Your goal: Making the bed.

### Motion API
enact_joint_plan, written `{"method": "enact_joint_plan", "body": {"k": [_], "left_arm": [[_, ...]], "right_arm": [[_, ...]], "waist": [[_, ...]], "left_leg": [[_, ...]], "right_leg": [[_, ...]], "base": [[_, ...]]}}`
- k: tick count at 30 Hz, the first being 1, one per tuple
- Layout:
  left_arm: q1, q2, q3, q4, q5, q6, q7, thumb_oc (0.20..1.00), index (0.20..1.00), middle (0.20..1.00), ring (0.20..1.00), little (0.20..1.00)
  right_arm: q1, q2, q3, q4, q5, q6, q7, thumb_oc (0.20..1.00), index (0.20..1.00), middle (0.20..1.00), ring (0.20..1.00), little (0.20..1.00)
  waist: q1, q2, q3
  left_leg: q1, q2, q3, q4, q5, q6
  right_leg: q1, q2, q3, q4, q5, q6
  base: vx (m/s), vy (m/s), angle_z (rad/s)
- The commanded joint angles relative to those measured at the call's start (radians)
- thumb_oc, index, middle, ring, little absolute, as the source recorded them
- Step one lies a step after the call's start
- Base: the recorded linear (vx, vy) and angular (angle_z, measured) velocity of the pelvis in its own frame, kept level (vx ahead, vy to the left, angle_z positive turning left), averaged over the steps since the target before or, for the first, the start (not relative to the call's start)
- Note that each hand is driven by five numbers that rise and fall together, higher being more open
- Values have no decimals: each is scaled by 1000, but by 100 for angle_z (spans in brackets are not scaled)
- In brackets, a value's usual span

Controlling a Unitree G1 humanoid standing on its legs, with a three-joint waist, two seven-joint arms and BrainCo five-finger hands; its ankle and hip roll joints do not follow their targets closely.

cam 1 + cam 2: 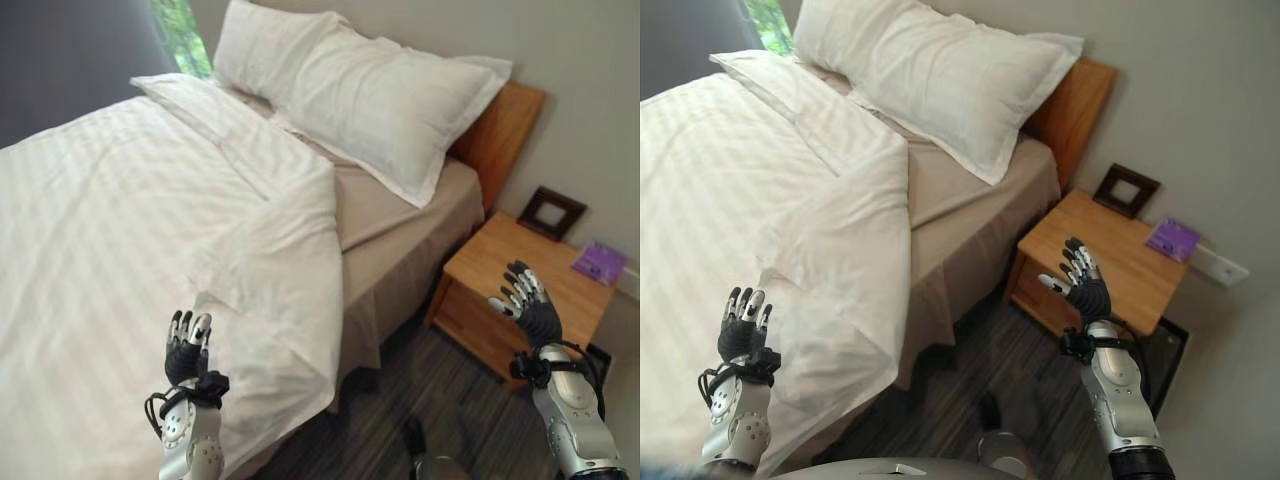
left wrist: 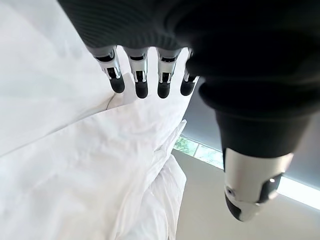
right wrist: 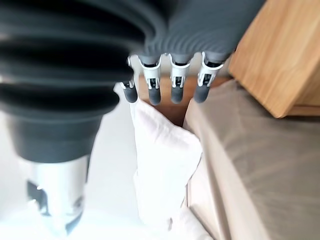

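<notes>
Bedroom corner: wooden headboard (image 1: 505, 130), nightstand (image 1: 500, 280) with picture frame (image 1: 551, 212) and purple item (image 1: 600, 263).
Bed: white duvet (image 1: 120, 230) covers most of mattress; its near corner folded back, tan sheet (image 1: 390, 215) exposed near two pillows (image 1: 360, 95).
Step in hand, judged: take hold of folded duvet edge, draw toward pillows, smooth flat; grip hem, not bulk.
Left hand (image 1: 187, 347): raised over duvet's lower edge, fingers straight, empty.
Right hand (image 1: 525, 300): raised before nightstand, well apart from bed, fingers spread, empty.
</notes>
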Motion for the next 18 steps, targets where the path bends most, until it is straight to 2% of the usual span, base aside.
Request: {"method": "enact_joint_plan", "body": {"k": [1, 2, 3, 4, 5, 6, 7, 9, 10, 11, 13, 15, 16, 17, 18], "left_arm": [[-52, 69, 15, -58, 49, -51, -19, 1000, 1000, 1000, 1000, 1000], [-52, 62, 20, -59, 45, -54, -14, 1000, 1000, 1000, 1000, 1000], [-60, 49, 21, -51, 18, -59, -10, 1000, 1000, 1000, 1000, 1000], [-62, 35, 24, -52, 1, -64, -8, 1000, 1000, 1000, 1000, 1000], [-63, 26, 20, -56, -7, -59, -12, 1000, 1000, 1000, 1000, 1000], [-63, 26, 20, -56, -7, -59, -12, 1000, 1000, 1000, 1000, 1000], [-65, 27, 8, -62, -2, -55, -15, 1000, 1000, 1000, 1000, 1000], [-56, 32, 3, -74, 4, -51, -20, 1000, 1000, 1000, 1000, 1000], [-52, 30, 0, -70, 1, -48, -23, 1000, 1000, 1000, 1000, 1000], [-49, 28, -3, -66, 1, -41, -27, 1000, 1000, 1000, 1000, 1000], [-55, 28, -13, -61, 12, -36, -25, 1000, 1000, 1000, 1000, 1000], [-58, 38, -19, -53, 47, -29, -22, 1000, 1000, 1000, 1000, 1000], [-58, 38, -19, -51, 48, -29, -21, 1000, 1000, 1000, 1000, 1000], [-65, 41, -22, -53, 64, -27, -16, 1000, 1000, 1000, 1000, 1000], [-71, 43, -22, -42, 65, -29, -15, 1000, 1000, 1000, 1000, 1000]], "right_arm": [[-48, -26, -46, -78, -15, -56, 21, 1000, 1000, 1000, 1000, 1000], [-64, -28, -34, -66, -4, -59, 26, 1000, 1000, 1000, 1000, 1000], [-79, -41, -20, -62, 7, -65, 24, 1000, 1000, 1000, 1000, 1000], [-82, -50, -13, -75, 17, -73, 32, 1000, 1000, 1000, 1000, 1000], [-80, -61, -14, -80, 15, -75, 36, 1000, 1000, 1000, 1000, 1000], [-80, -61, -14, -80, 15, -75, 36, 1000, 1000, 1000, 1000, 1000], [-71, -86, -18, -71, -1, -78, 31, 1000, 1000, 1000, 1000, 1000], [-56, -94, -13, -78, -6, -74, 31, 1000, 1000, 1000, 1000, 1000], [-41, -96, -11, -76, -14, -70, 36, 1000, 1000, 1000, 1000, 1000], [-34, -91, -8, -73, -20, -62, 31, 1000, 1000, 1000, 1000, 1000], [-7, -77, -6, -90, -15, -53, 42, 1000, 1000, 1000, 1000, 1000], [15, -68, 2, -109, -20, -47, 55, 1000, 1000, 1000, 1000, 1000], [18, -68, 1, -111, -21, -46, 55, 1000, 1000, 1000, 1000, 1000], [30, -62, 24, -116, -40, -37, 68, 1000, 1000, 1000, 1000, 1000], [31, -60, 38, -116, -49, -33, 75, 1000, 1000, 1000, 1000, 1000]], "waist": [[-5, -20, 5], [-2, -27, -2], [4, -40, -2], [7, -46, 3], [5, -52, 12], [1, -52, 12], [1, -68, 36], [-2, -74, 52], [-19, -77, 48], [-20, -76, 45], [-35, -62, 35], [-57, -49, 23], [-62, -50, 19], [-74, -29, 13], [-78, -23, 15]], "left_leg": [[-57, 38, 36, -27, 49, 6], [-56, 58, 34, -18, 50, -2], [-88, 83, 27, 48, 81, -25], [-123, 90, 25, 124, 115, -42], [-156, 97, 40, 190, 139, -47], [-161, 97, 36, 197, 137, -47], [-229, 133, 104, 350, 168, -31], [-239, 188, 205, 422, 161, -23], [-215, 233, 316, 394, 167, -31], [-215, 232, 335, 381, 160, -40], [-213, 204, 390, 295, 142, -72], [-212, 158, 426, 194, 128, -75], [-206, 150, 422, 176, 133, -73], [-199, 99, 426, 70, 134, -70], [-207, 82, 414, 60, 144, -73]], "right_leg": [[28, -6, 31, 25, -88, 14], [43, 1, 19, 26, -102, 6], [63, 22, 8, 12, -102, -19], [88, 26, -16, -9, -102, -33], [112, 24, -48, -24, -103, -42], [113, 24, -51, -26, -102, -42], [153, 27, -101, -36, -109, -72], [188, 45, -138, -44, -127, -97], [205, 45, -183, -47, -143, -107], [211, 45, -185, -50, -152, -109], [224, 37, -240, -53, -169, -102], [220, 27, -287, -56, -174, -88], [220, 23, -291, -55, -176, -84], [210, 24, -323, -50, -187, -75], [208, 23, -331, -46, -189, -74]], "base": [[179, -339, 51], [210, -559, 74], [290, -743, 73], [213, -682, 63], [93, -325, 27], [81, -438, 54], [98, -449, 72], [151, -502, 86], [127, -315, 63], [149, -218, 73], [92, -83, 99], [44, -16, 58], [48, 47, 94], [50, 57, 90], [41, 44, 83]]}}
